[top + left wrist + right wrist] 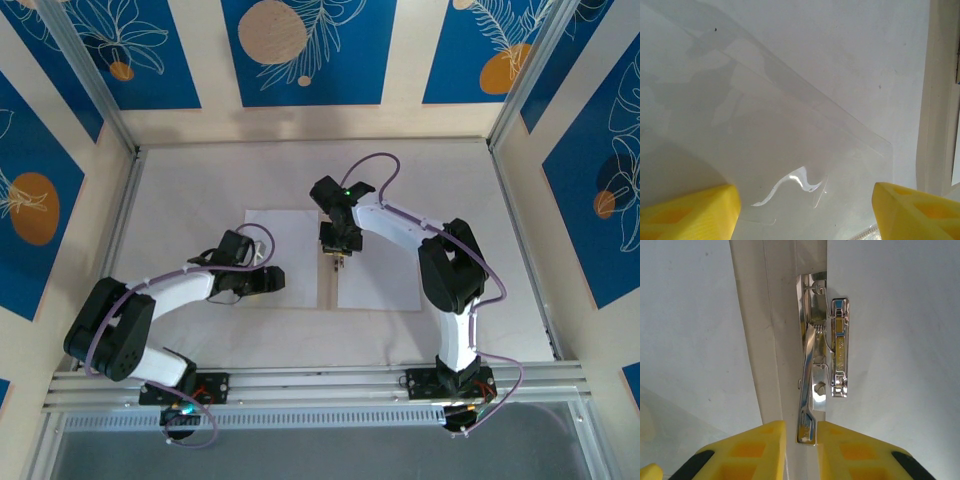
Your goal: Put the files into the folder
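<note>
Folder (385,272) open flat mid-table, white inside up. Files (790,135) seemingly on left half, under left gripper (804,192), fingers spread, likely steadying. Right gripper (801,426) pinches clip (837,350) lever at spine, probably raising it for sheets.

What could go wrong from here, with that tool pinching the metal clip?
1. The right tool pinches only the thin end of the shiny metal clip. Smooth metal could slip free and snap back.
2. The left tool hangs wide open over a thin glossy clear sheet whose near edge looks slightly lifted. A finger coming down might catch that edge and crease or push the sheet instead of picking it up.
</note>
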`<action>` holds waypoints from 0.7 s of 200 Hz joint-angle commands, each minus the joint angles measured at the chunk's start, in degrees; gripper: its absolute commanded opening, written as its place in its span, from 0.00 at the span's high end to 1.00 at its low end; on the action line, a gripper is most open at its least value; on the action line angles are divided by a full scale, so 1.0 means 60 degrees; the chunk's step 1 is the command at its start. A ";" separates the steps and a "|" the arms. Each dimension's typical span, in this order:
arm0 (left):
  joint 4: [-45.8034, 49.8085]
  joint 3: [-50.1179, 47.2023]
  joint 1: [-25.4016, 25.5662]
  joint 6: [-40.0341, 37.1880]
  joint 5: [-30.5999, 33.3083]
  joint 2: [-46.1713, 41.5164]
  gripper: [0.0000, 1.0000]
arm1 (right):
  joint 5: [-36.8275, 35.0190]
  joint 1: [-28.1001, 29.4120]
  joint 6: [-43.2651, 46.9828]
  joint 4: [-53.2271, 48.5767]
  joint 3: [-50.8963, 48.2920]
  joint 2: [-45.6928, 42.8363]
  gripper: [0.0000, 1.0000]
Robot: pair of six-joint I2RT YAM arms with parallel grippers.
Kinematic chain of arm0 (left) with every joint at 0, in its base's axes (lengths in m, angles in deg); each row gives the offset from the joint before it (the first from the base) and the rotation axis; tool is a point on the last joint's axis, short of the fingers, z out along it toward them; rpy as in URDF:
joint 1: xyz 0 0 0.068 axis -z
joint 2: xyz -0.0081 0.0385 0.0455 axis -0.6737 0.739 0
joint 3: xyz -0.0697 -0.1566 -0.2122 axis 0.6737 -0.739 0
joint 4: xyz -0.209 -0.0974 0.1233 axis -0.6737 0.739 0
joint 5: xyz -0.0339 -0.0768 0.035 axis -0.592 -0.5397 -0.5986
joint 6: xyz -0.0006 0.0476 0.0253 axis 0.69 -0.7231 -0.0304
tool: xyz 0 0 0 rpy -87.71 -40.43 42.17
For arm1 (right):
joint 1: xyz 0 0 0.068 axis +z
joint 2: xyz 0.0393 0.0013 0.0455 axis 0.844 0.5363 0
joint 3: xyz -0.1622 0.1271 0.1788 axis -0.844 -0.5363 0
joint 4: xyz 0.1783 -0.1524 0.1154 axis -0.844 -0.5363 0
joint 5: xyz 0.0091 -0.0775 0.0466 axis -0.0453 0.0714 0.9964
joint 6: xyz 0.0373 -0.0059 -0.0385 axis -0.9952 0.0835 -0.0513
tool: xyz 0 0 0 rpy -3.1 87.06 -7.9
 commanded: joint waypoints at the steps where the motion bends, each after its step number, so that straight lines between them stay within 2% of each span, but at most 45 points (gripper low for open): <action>1: 0.0229 -0.0135 0.0039 0.0026 -0.0061 0.0283 0.28 | 0.0144 -0.0063 0.0079 -0.0216 0.0183 0.0206 0.76; 90: 0.0243 -0.0117 0.0036 0.0009 -0.0067 0.0327 0.28 | 0.0151 -0.0107 0.0151 -0.0268 0.0149 0.0209 0.80; 140: 0.0229 -0.0128 0.0034 0.0026 -0.0092 0.0342 0.28 | 0.0173 -0.0139 0.0189 -0.0371 0.0237 0.0227 0.74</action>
